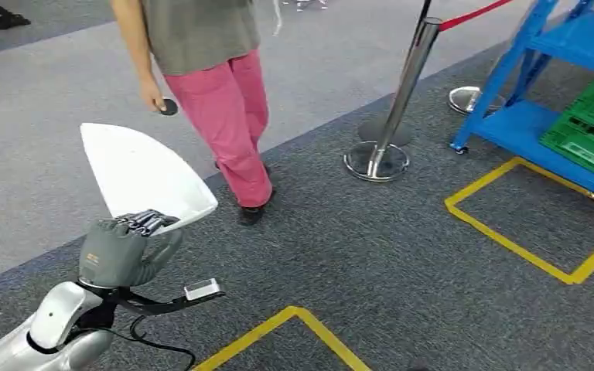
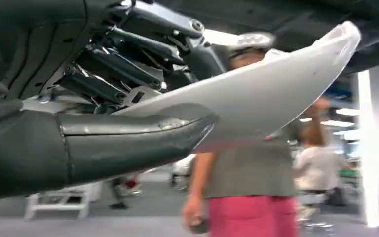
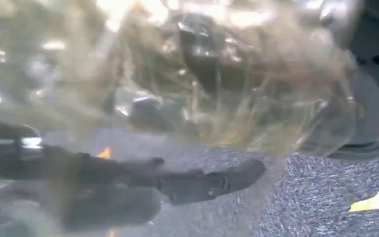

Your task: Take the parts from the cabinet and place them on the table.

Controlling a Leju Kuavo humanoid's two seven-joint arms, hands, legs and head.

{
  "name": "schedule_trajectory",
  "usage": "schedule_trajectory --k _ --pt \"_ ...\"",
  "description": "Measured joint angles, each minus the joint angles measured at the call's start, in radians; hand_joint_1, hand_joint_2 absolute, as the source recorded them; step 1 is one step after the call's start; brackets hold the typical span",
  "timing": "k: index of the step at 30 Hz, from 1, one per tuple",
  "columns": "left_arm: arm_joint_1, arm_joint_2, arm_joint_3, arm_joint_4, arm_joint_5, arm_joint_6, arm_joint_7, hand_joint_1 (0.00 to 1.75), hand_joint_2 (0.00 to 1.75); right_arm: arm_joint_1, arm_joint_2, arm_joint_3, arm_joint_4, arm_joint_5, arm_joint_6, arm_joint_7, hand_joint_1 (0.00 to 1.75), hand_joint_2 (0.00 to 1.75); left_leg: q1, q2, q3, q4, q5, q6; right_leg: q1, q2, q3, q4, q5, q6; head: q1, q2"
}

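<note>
Gripping a white curved part at its lower edge, the left hand sits in the head view well to the near side of the blue rack, with the part angled up and away from the robot. A person in pink trousers stands between the part and a chrome stanchion, which is nearer the rack. Green crates rest on the rack's lower shelf. Yellow floor tape marks a box just in front of the rack. No table is seen.

From the left wrist view, the thumb presses one face of the white part and the dark fingers close on the other; the grasp looks firm. The person stands beyond it.

From the right wrist view, the right hand lies behind a clear crinkled plastic bag over grey carpet. Whether the hand grasps the bag cannot be told; the picture is blurred.

Judgement: one part is taken and in carry; placing on the table remains to be done.
</note>
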Motion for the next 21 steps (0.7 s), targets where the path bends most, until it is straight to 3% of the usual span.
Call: schedule_trajectory --k 1,2,3,4,5,6,7,8,9,10,11,12,13,16,17,18,19,20,21 --pt "0.002 0.001 0.0 0.0 0.0 0.0 0.0 1.75 1.75 -0.001 0.0 0.0 -0.003 0.001 -0.001 0.0 0.0 0.0 -0.002 -0.014 0.0 -0.003 0.002 0.007 -0.001 -0.014 0.006 -0.003 -0.002 0.006 -0.002 0.0" --pt "0.004 0.001 0.0 0.0 0.0 0.0 0.0 1.75 1.75 -0.003 0.0 0.001 -0.005 0.002 0.0 0.002 0.0 0.0 0.007 -0.025 0.006 -0.012 0.007 0.017 -0.008 0.01 -0.002 0.002 -0.014 0.016 0.0 0.0" --pt "0.002 0.001 0.001 -0.001 0.0 0.002 0.0 1.75 1.75 -0.003 0.0 0.001 -0.005 0.003 -0.001 0.002 0.0 0.0 0.007 -0.034 0.007 -0.012 0.007 0.021 -0.01 0.072 -0.009 0.031 -0.036 0.016 0.003 0.0" --pt "0.001 0.001 0.001 -0.001 0.0 0.002 0.0 1.75 1.75 0.0 -0.001 0.002 -0.005 0.003 -0.001 -0.001 0.0 0.0 0.006 -0.046 0.006 -0.012 0.007 0.028 -0.009 0.108 -0.044 0.105 -0.075 0.015 0.006 0.0" --pt "0.002 0.001 0.001 0.0 0.0 0.002 0.0 1.75 1.75 0.001 -0.002 0.002 -0.005 0.003 -0.001 -0.002 0.0 0.0 0.005 -0.058 0.005 -0.012 0.007 0.03 -0.009 0.122 -0.09 0.195 -0.111 0.014 0.008 0.0" --pt "0.003 0.001 0.0 0.0 0.0 0.001 0.0 1.75 1.75 0.003 -0.003 0.002 -0.005 0.003 -0.001 -0.002 0.0 0.0 0.003 -0.07 0.005 -0.012 0.006 0.033 -0.008 0.125 -0.134 0.272 -0.137 0.013 0.008 0.0" --pt "0.005 0.001 0.0 0.0 -0.001 0.0 0.001 1.75 1.75 0.006 -0.003 0.002 -0.004 0.003 -0.001 0.003 0.0 0.0 0.001 -0.084 0.005 -0.011 0.005 0.033 -0.007 0.125 -0.166 0.321 -0.144 0.012 0.009 0.0" --pt "0.007 0.001 0.0 0.0 -0.001 0.0 0.002 1.75 1.75 0.006 -0.003 0.002 -0.002 0.002 0.0 0.003 0.0 0.0 0.0 -0.098 0.007 -0.011 0.005 0.034 -0.006 0.126 -0.177 0.32 -0.123 0.01 0.008 0.0" --pt "0.008 0.0 -0.001 0.0 -0.003 0.0 0.002 1.75 1.75 0.006 -0.003 0.002 -0.002 0.0 0.003 0.003 0.0 0.0 0.0 -0.114 0.009 -0.011 0.005 0.034 -0.006 0.127 -0.166 0.273 -0.079 0.007 0.009 0.0" --pt "0.008 -0.001 -0.001 0.0 -0.004 0.0 0.002 1.75 1.75 0.006 -0.003 0.003 -0.002 0.0 0.004 0.003 0.0 0.0 0.0 -0.129 0.012 -0.01 0.004 0.033 -0.005 0.135 -0.134 0.188 -0.022 0.003 0.008 0.0" --pt "0.007 -0.001 -0.001 0.0 -0.005 0.0 0.002 1.75 1.75 0.006 -0.003 0.004 -0.002 0.0 0.006 0.003 0.0 0.0 0.0 -0.143 0.016 -0.01 0.003 0.03 -0.006 0.156 -0.095 0.094 0.031 -0.003 0.009 0.0" --pt "0.007 -0.001 -0.001 0.0 -0.006 0.0 0.002 1.75 1.75 0.005 -0.005 0.004 -0.001 0.0 0.007 0.003 0.0 0.0 0.001 -0.152 0.015 -0.01 0.001 0.028 -0.007 0.205 -0.075 0.041 0.043 -0.007 0.008 0.0" --pt "0.006 0.0 -0.001 0.0 -0.006 0.0 0.002 1.75 1.75 0.006 -0.005 0.004 0.0 -0.002 0.008 0.002 0.0 0.0 -0.004 -0.167 0.01 -0.003 0.0 0.023 -0.013 0.211 -0.061 0.015 0.035 -0.007 0.008 0.0" --pt "0.012 0.0 0.0 0.0 -0.008 0.0 0.003 1.75 1.75 0.003 -0.006 0.005 0.002 -0.001 0.01 0.007 0.0 0.0 0.009 -0.199 -0.001 -0.009 0.01 0.004 -0.003 0.182 -0.053 0.017 0.034 -0.012 0.008 0.0" --pt "0.013 0.002 0.0 0.0 -0.008 0.0 0.005 1.75 1.75 0.001 -0.006 0.005 0.002 0.0 0.011 0.01 0.0 0.0 0.007 -0.196 -0.002 -0.005 0.006 -0.001 -0.01 0.168 -0.048 0.006 0.04 -0.021 0.007 0.0" --pt "0.011 0.002 0.0 0.0 -0.009 -0.001 0.009 1.75 1.75 0.0 -0.006 0.005 0.001 0.001 0.01 0.013 0.0 0.0 0.002 -0.136 -0.007 0.011 -0.008 -0.006 -0.009 0.156 -0.041 0.002 0.042 -0.024 0.006 0.0" --pt "0.006 0.003 0.001 0.0 -0.011 -0.005 0.011 1.75 1.75 0.001 -0.006 0.005 0.001 0.002 0.009 0.013 0.0 0.0 0.001 -0.091 -0.026 0.054 -0.036 -0.011 -0.008 0.145 -0.038 0.0 0.04 -0.027 -0.001 0.0" --pt "0.001 0.003 0.0 0.0 -0.011 -0.01 0.014 1.75 1.75 0.002 -0.006 0.005 0.001 0.004 0.006 0.013 0.0 0.0 0.005 -0.072 -0.063 0.128 -0.076 -0.017 -0.006 0.129 -0.036 0.0 0.037 -0.031 0.0 0.0" --pt "0.002 0.002 0.0 0.0 -0.011 -0.015 0.016 1.75 1.75 0.004 -0.006 0.005 0.001 0.004 0.005 0.013 0.0 0.0 0.01 -0.066 -0.1 0.201 -0.106 -0.02 -0.005 0.115 -0.035 0.001 0.035 -0.034 0.0 0.0"
